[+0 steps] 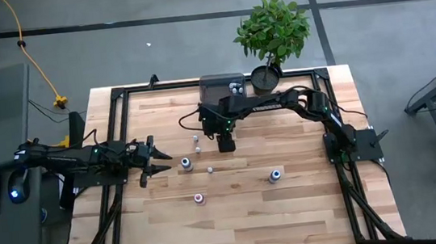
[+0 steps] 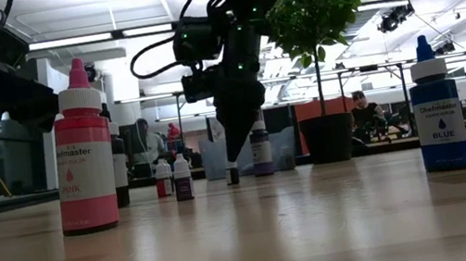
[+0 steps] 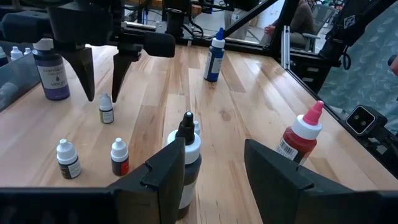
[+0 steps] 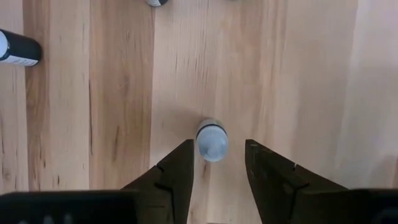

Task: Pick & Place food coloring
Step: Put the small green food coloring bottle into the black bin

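Right end effector (image 4: 216,163) half open, straddling a small bottle (image 4: 212,139) (ungripped); next, close and lift.

We list a pale, smooth wooden plank table (image 4: 112,93) with a faint satin sheen and visible grain. We list a pink, glossy plastic dropper bottle (image 2: 82,154) and a blue one (image 2: 437,108), both paper-labelled. We list matt black, hard plastic-looking fingers (image 4: 171,177) on the right gripper (image 4: 214,165).
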